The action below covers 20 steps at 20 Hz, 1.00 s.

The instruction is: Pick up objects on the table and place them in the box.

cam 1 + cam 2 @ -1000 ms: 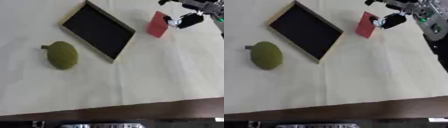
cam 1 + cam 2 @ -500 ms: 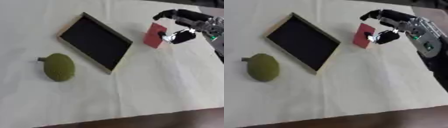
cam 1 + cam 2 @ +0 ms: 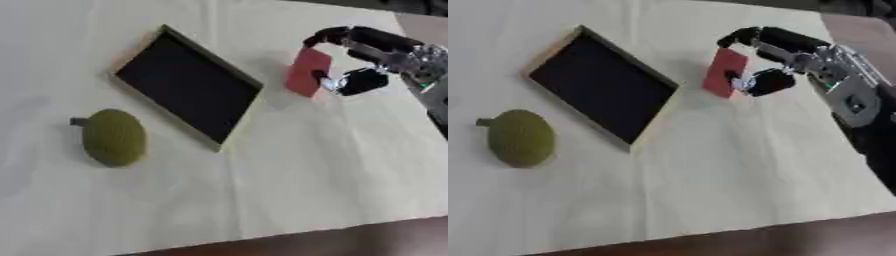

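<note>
Right eye view: my right hand (image 3: 798, 62) reaches around the flat red rectangular block (image 3: 724, 73), still resting on the table; shallow wooden-rimmed, black-lined box (image 3: 602, 88) and green round fruit (image 3: 521, 138) lie leftward.

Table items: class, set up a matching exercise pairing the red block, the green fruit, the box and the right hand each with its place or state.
Things:
1. red block
2. green fruit
3. box
4. right hand

Descriptions:
A. lies alone at the table's left
B. open round something red
C. between open fingers and thumb, right of the box
D. empty, dark inside, light rim

Pairs: 1-C, 2-A, 3-D, 4-B
</note>
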Available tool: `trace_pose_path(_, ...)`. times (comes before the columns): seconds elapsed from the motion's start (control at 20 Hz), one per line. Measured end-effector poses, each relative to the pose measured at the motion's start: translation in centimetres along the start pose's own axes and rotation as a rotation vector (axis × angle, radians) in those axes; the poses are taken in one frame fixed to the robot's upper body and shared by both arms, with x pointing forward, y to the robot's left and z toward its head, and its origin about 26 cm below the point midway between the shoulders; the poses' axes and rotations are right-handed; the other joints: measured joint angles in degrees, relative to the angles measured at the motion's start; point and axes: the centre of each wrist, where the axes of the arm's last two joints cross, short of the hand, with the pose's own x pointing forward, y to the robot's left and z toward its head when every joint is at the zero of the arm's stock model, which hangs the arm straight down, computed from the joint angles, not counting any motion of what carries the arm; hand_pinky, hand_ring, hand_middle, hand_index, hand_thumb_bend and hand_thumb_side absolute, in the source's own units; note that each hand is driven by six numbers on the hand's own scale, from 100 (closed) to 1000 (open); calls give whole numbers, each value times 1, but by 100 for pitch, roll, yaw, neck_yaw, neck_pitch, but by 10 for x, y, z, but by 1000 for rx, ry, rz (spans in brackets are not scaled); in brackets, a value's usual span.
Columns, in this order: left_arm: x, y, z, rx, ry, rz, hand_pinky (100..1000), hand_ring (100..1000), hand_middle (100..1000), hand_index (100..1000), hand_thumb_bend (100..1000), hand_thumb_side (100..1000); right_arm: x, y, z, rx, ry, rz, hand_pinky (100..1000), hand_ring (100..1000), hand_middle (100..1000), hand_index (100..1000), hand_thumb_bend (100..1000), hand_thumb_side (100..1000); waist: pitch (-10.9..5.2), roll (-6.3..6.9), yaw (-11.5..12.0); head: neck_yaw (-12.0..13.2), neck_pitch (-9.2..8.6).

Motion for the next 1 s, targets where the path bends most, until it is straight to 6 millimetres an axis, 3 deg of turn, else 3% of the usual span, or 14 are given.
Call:
trace_pose_path(0.35, 0, 0, 0, -3, -1, -2, 756, 783, 743, 828, 100, 662, 0, 1, 0, -11, 12, 0, 1000, 1000, 850, 949, 100, 539, 11, 0, 2, 1, 2)
trace_pose_path(0.65, 0, 0, 0, -4, 0, -2, 756, 783, 744, 823, 100, 662, -3, 2, 3, -37, 20, -16, 1000, 1000, 844, 950, 100, 456, 31, 0, 2, 4, 2)
trace_pose_path(1.0, 0, 0, 0, -5, 1, -2, 757, 784, 745, 822, 100, 662, -5, 3, 6, -68, 37, -41, 1000, 1000, 852, 955, 100, 498, 45, 5, -18, 4, 2)
